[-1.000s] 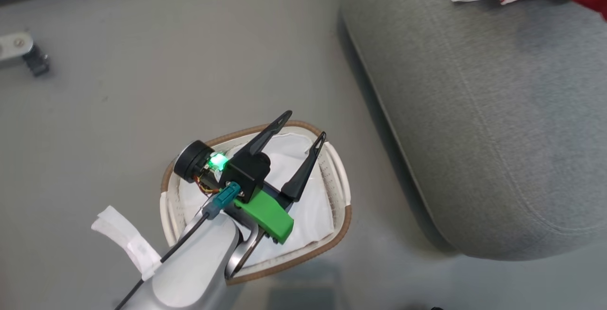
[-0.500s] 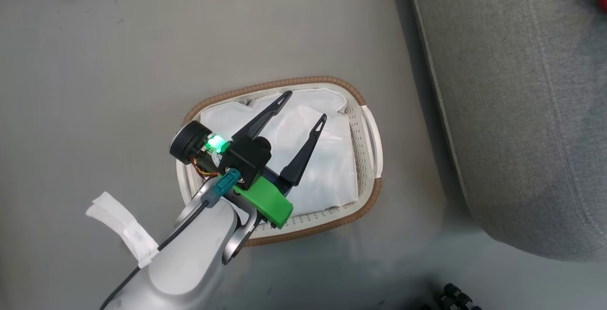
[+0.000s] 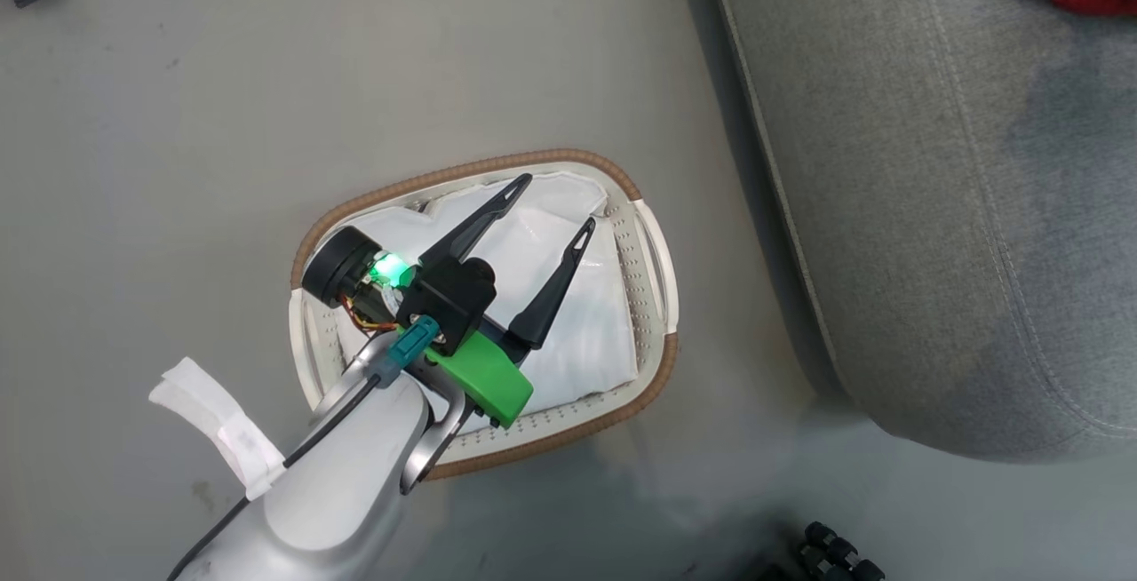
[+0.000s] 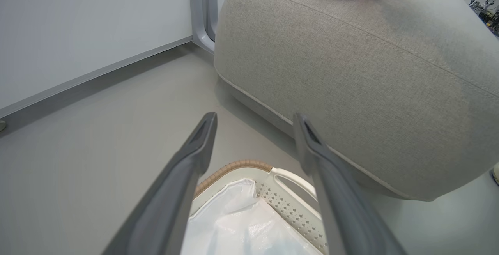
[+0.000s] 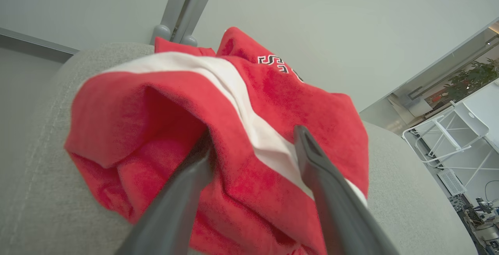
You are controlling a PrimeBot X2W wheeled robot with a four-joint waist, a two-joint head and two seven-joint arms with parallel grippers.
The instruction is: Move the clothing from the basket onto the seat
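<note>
Hovering over the basket [image 3: 659, 248], the left gripper [image 3: 557, 201] had fingers spread; the right gripper [image 5: 253, 134], fingers likewise spread, touched clothing [image 5: 280, 91] on the seat [image 5: 397, 177].

Bright red clothing [image 5: 249, 91] with broad white stripe and black-edged white lettering, basket [image 3: 641, 297] cream-white, perforated in dotted rows, brown woven-look rim, liner [image 3: 586, 332] plain glossy white, seat [image 3: 933, 208] flecked grey weave, floor [image 3: 222, 101] flat grey, left gripper [image 3: 556, 202] black-fingered, green bracket.

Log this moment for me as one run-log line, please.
left gripper: open, over basket | basket: white liner visible, no red seen | right gripper: open, fingers astride clothing | clothing: on seat
</note>
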